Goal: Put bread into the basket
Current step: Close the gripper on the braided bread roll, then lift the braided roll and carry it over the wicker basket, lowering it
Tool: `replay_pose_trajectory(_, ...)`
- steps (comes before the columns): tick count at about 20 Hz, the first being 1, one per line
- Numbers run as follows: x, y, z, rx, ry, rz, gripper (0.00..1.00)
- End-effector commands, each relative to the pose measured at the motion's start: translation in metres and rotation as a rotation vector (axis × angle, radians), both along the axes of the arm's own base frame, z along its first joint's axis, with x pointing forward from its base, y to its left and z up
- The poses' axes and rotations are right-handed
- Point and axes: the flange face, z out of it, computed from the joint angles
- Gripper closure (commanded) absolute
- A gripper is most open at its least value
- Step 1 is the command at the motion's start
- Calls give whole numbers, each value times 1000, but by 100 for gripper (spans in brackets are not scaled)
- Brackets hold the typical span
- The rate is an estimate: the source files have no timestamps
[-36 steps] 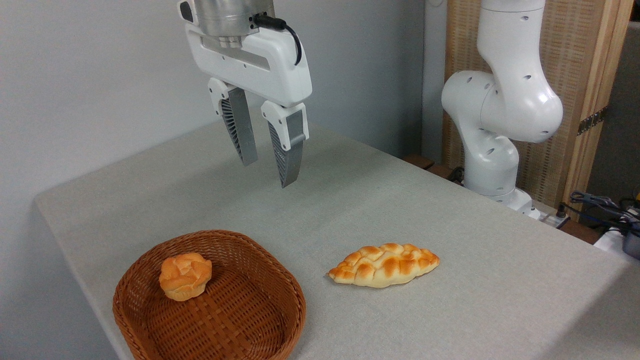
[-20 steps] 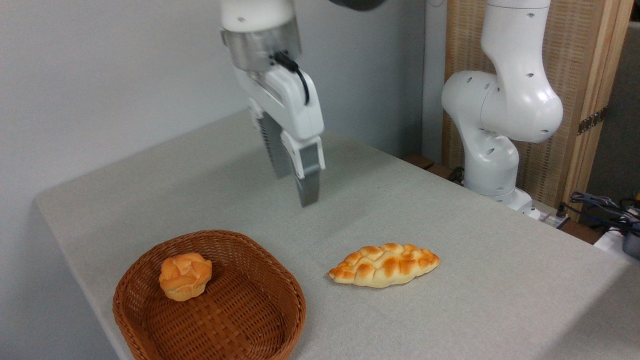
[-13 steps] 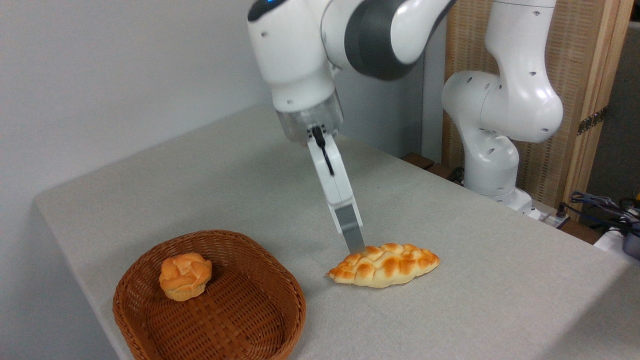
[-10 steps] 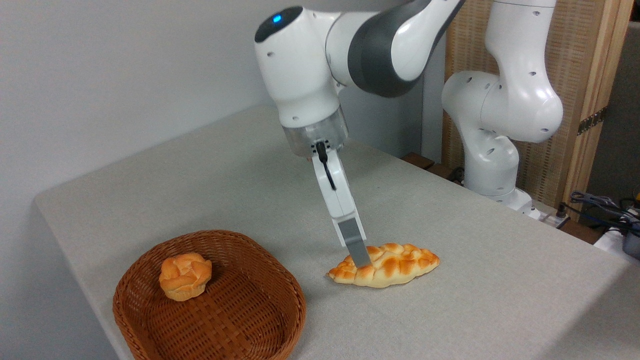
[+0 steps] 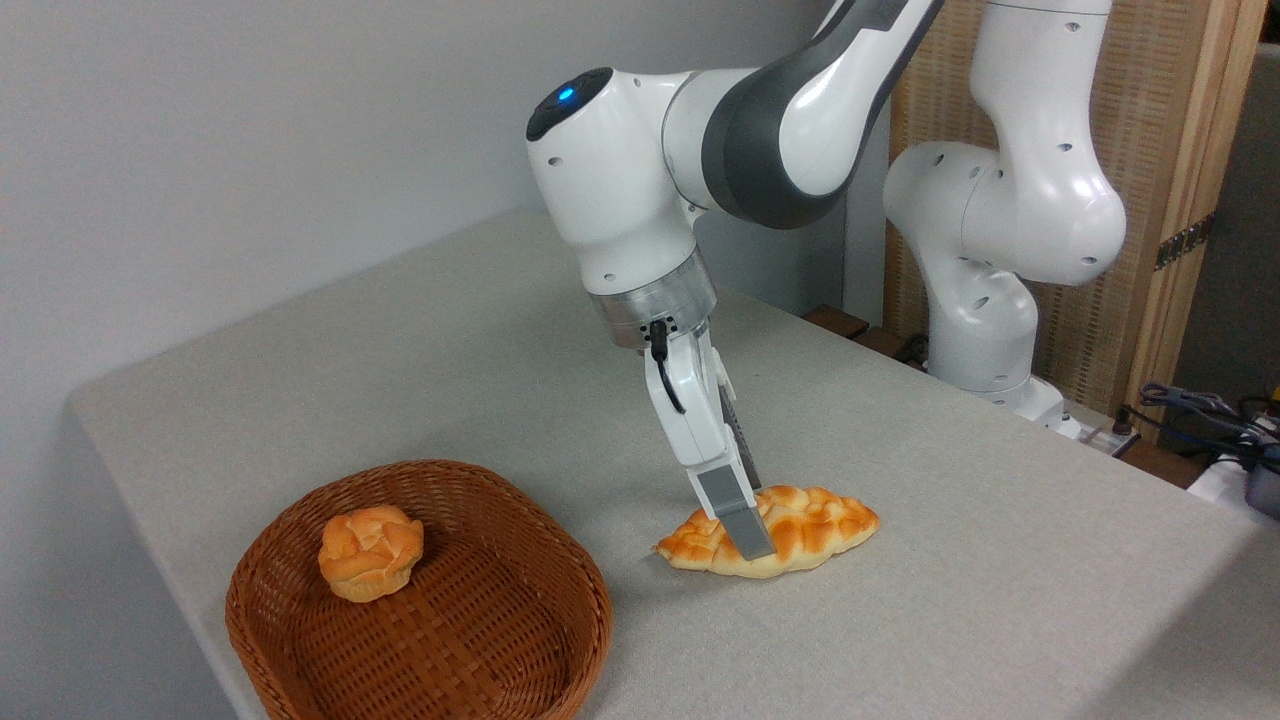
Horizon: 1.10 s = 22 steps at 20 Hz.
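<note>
Bread-grasping is the step I judge to be in hand: the one arm (image 5: pixel 790 130) on my rig reaches down from the far right corner of the table (image 5: pixel 1000 600), and its gripper (image 5: pixel 752 530) is planted on the middle of the bread (image 5: pixel 815 525). From largest to smallest, I count one cloth-covered table, one arm, one basket (image 5: pixel 420 600), one braided bread and one small round bun (image 5: pixel 370 552). The basket sits by the near left corner of the table, its rim close to the front edge, with the bun already lying inside, toward its left side. The bread, which is what I have to move, lies flat on the cloth near the front edge, roughly midway along it and just to the right of the basket, apart from its rim. The nearer finger (image 5: pixel 735 510) stands in front of the loaf and crosses its near side, while the second finger is mostly hidden behind the first, so the loaf appears to be between them. I cannot tell whether the jaws have closed on it or only straddle it; the view is nearly edge-on to the gap. If the grip is not yet firm, the next move calls for a gentle squeeze across the loaf's narrow width, then a lift clear of the cloth and a carry leftward over the rim. The loaf is a little over half as long as the basket, so I would set it beside the bun rather than on it.
</note>
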Motion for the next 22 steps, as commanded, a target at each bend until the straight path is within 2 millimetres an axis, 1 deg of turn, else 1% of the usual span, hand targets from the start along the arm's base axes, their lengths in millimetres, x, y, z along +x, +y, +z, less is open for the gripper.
replay_pose_trajectory(1,-3,4,0,7,-1,-20,58)
replay_pose_trajectory(8,-5,4,-1,9,16,-17,59)
replay_pose_trajectory(11,-3,5,7,14,19,-7,65)
replay_pose_trajectory(13,0,7,23,22,43,7,66)
replay_pose_trajectory(17,20,8,70,26,27,32,66)
replay_pose_trajectory(19,35,6,88,18,-14,43,64)
replay_pose_trajectory(22,70,-4,122,-91,-96,103,63)
